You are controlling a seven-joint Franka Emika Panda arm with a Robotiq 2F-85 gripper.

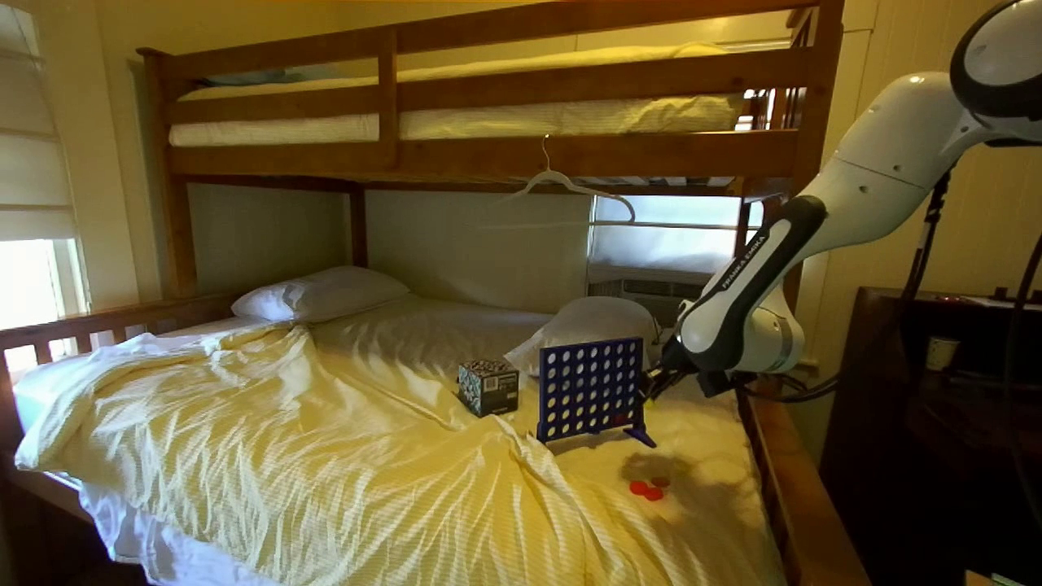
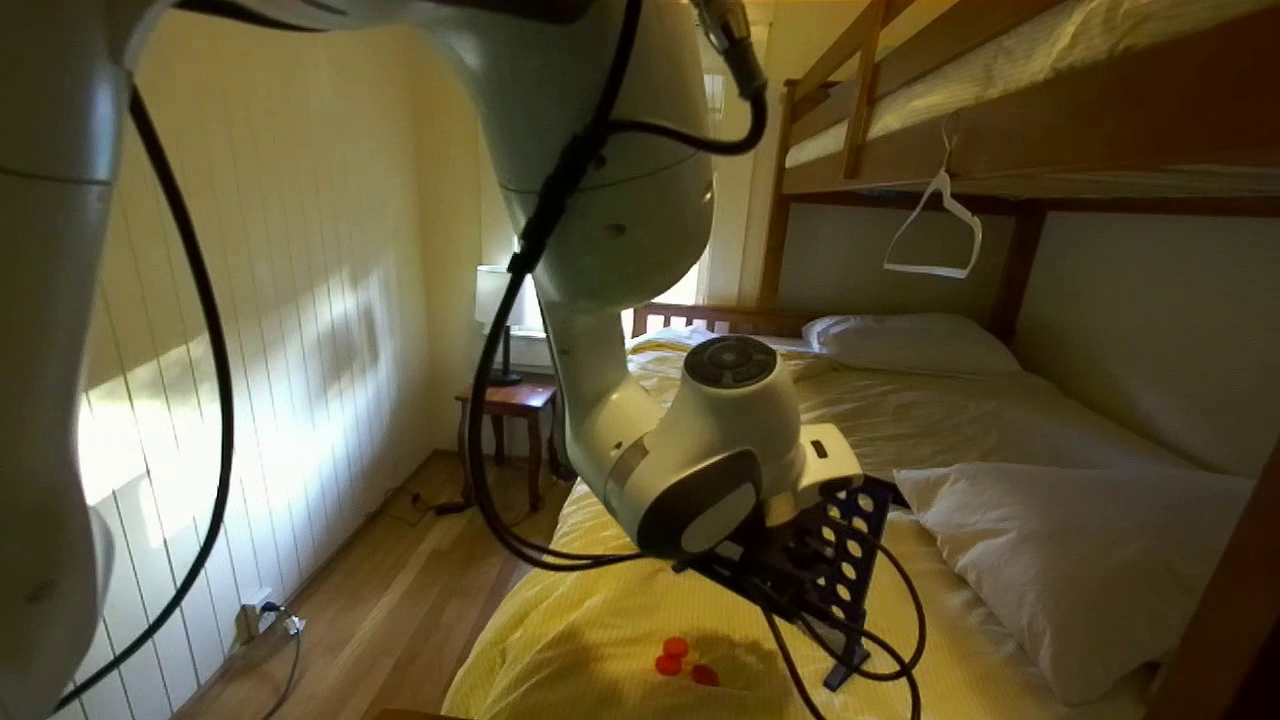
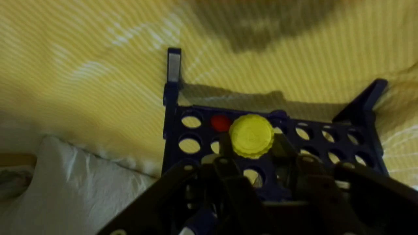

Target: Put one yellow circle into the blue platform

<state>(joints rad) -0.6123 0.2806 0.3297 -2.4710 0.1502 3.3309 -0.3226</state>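
The white arm (image 1: 883, 163) has black trim (image 1: 804, 216), FRANKA EMIKA lettering (image 1: 743, 262) and black cables (image 2: 560, 190).

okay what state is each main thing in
Blue platform: upright, red disc in its bottom row
Yellow disc: gripped, not in the platform
Pincer: shut on the yellow disc
Loose red discs: lying on the bed
Patterned box: looks closed
Yellow blanket: rumpled
Clothes hanger: hanging

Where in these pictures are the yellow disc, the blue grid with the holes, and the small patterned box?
Yellow disc (image 3: 251, 136): wrist view, middle of its round face.
Blue grid (image 1: 587, 391): an exterior view, the blue panel between holes.
Patterned box (image 1: 495, 391): an exterior view, its dark side face.
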